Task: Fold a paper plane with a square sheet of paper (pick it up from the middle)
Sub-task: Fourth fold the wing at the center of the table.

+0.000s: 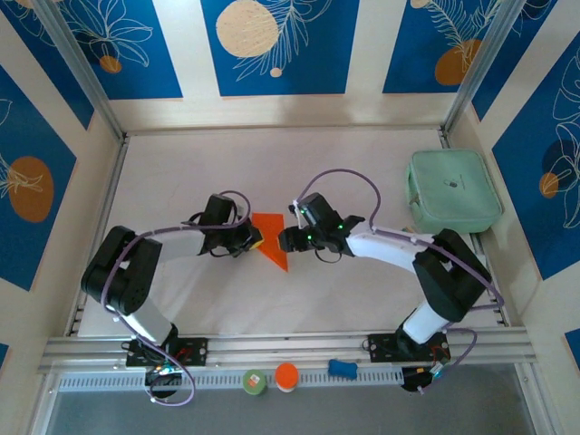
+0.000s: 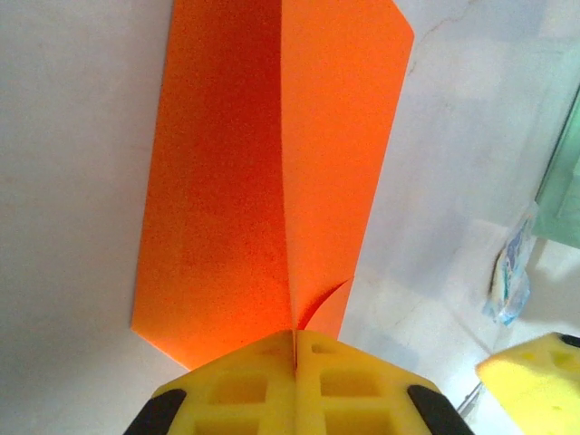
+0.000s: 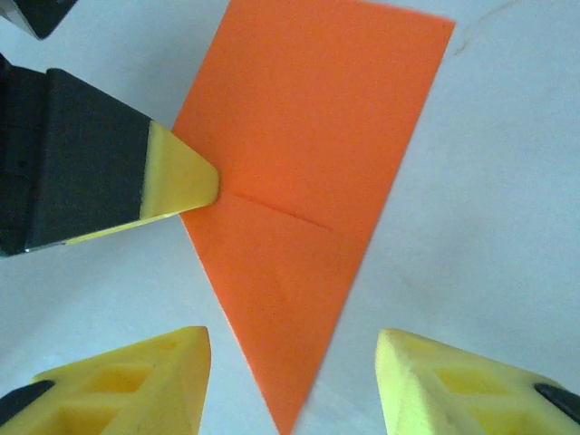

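The orange square sheet of paper [image 1: 270, 237] lies at mid-table, folded into a narrow pointed paper plane [image 3: 308, 154] with crease lines, its tip toward the near edge. My left gripper [image 1: 254, 240] is at its left side. In the left wrist view the yellow jaws [image 2: 295, 340] are pressed together on a raised fold of the paper [image 2: 263, 181]. My right gripper [image 1: 285, 240] hovers at the paper's right side. It stands open [image 3: 294, 362], its fingers either side of the pointed tip and not touching it. One left fingertip [image 3: 181, 177] rests at the paper's edge.
A mint-green case [image 1: 451, 190] sits at the back right of the table. On the front rail lie a green disc [image 1: 255, 381], a small round orange disc [image 1: 286, 376] and a blue piece [image 1: 342, 368]. Walls close in on both sides.
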### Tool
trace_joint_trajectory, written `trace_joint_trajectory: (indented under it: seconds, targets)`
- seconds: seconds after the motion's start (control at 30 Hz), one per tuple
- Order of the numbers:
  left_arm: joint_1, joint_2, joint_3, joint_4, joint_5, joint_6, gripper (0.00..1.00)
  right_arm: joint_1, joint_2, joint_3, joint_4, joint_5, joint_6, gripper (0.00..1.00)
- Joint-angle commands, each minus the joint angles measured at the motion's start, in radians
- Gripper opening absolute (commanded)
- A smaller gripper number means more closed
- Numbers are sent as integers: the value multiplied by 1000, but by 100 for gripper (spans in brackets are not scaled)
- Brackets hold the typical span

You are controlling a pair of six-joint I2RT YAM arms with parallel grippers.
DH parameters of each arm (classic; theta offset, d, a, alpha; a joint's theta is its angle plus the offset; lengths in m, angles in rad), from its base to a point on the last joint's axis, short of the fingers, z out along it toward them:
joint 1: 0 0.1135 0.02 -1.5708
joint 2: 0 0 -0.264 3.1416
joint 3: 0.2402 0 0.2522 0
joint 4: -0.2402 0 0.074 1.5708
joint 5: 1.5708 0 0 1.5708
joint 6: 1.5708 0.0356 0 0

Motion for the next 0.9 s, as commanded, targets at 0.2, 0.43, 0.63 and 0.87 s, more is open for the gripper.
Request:
trace_joint_trajectory:
  seconds: [0.2,0.43,0.63,0.87]
  targets:
    - [-60,-38,65,-160,-170,-61,3,160,-19,-143,216,252,-278,42]
    - [-67,-33,76,-171,-171,-83,4,244,110,-91,256,368,-353,36]
    - [-67,-36,80,-172,-164,-95,4,244,184,-47,289,332,-373,36]
    - [-67,-39,80,-168,-155,-114,5,247,237,-34,314,321,-415,31]
